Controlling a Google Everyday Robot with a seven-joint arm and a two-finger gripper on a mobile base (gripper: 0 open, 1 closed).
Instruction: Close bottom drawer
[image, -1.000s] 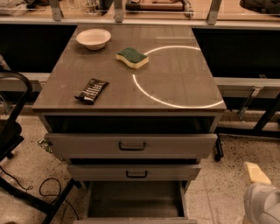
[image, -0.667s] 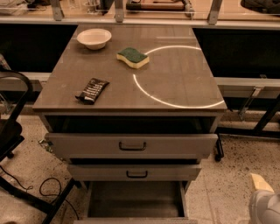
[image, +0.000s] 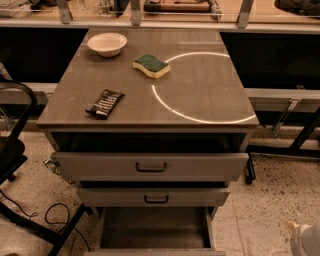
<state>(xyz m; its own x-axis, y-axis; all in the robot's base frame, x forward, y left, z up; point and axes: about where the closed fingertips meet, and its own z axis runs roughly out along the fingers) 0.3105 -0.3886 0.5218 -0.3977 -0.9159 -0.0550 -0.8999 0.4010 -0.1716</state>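
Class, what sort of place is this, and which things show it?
Probably a robot lab: a cabinet with the bottom drawer pulled out, a cable on the floor, and the gripper at lower right.

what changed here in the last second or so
The gripper sank lower in the bottom right corner, right of the bottom drawer and apart from it. The bottom drawer stayed pulled out; the bowl, sponge and dark packet did not move.
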